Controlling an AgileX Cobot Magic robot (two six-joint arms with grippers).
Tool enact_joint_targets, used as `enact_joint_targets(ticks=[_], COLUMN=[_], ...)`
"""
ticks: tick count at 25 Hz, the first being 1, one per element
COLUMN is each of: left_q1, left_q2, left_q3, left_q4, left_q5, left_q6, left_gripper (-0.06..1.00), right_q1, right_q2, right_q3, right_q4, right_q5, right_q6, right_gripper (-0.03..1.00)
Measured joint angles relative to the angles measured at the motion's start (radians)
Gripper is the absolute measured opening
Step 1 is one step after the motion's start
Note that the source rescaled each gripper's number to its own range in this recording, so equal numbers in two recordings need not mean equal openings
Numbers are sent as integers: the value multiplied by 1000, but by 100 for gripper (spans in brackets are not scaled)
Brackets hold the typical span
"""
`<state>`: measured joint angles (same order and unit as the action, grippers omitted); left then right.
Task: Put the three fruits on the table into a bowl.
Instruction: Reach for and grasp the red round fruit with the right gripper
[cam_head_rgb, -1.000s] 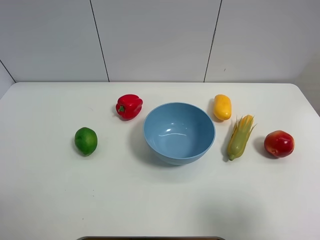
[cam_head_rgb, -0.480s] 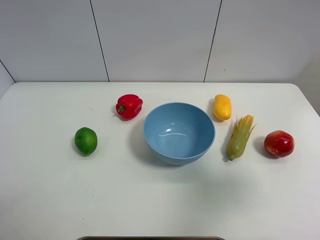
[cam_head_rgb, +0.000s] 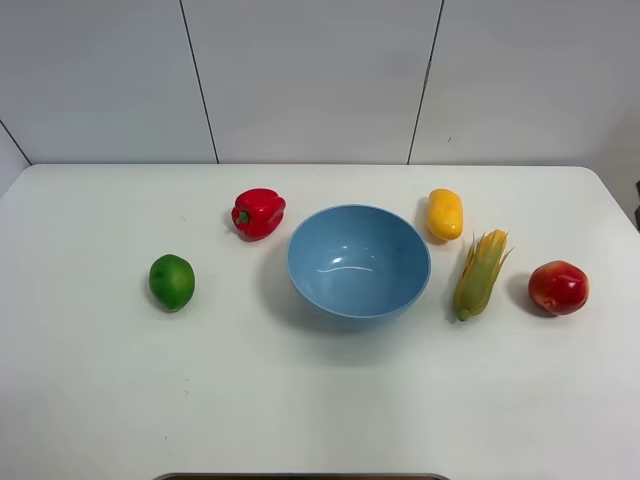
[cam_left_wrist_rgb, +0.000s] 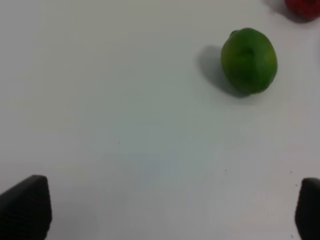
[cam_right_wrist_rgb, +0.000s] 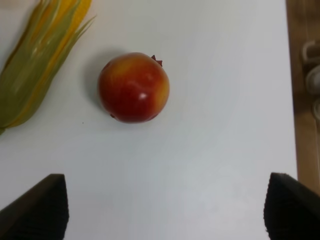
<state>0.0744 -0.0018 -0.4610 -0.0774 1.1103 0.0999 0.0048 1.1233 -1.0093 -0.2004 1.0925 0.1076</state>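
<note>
1. nothing is done yet: the bowl (cam_head_rgb: 345, 290) is empty, and all three fruits lie on the table (cam_head_rgb: 300, 400).
2. the left gripper (cam_left_wrist_rgb: 167, 210) has its jaws wide apart with nothing between them. the green lime (cam_left_wrist_rgb: 249, 61) sits well ahead of them, off the centre line and nearer the line of one finger, touching neither.
3. the right gripper (cam_right_wrist_rgb: 165, 207) also has its jaws apart and empty. the red apple (cam_right_wrist_rgb: 133, 87) lies ahead of them, roughly between the lines of the two fingers, clear of both.
4. the corn ear (cam_right_wrist_rgb: 35, 75) lies just beside the apple, ahead of one right finger. it is not a fruit of the task, and a grasp on the apple looks likely to need care not to catch it.
5. the yellow mango (cam_head_rgb: 445, 214) shows in neither wrist view, so its place relative to either pair of jaws cannot be told. it rests near the bowl.
6. the red pepper (cam_head_rgb: 258, 212) is no part of the task.
7. left to do, as i judge it: all three picks and drops, with the lime and apple best placed to go first.
</note>
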Motion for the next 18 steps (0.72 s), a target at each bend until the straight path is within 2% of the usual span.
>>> enact_joint_targets(ticks=[6,10,12,15,18], left_q1=[0,0,0,0,0], left_q2=[0,0,0,0,0], left_q3=[0,0,0,0,0], left_q4=[0,0,0,0,0], left_q5=[0,0,0,0,0], left_q6=[0,0,0,0,0], left_gripper=[100,100,100,100,100], right_q1=[-120,-204,-223,-225,-225], right_q2=[221,339,408,510,593], right_q3=[-38,-73,-90,-105,-107], right_q4=[50,183,246,315,331], right_q5=[-63,-92,-103,-107,-114], right_q6=[-23,-91,-140,-189,-206], right_gripper=[44,61,68,70,71])
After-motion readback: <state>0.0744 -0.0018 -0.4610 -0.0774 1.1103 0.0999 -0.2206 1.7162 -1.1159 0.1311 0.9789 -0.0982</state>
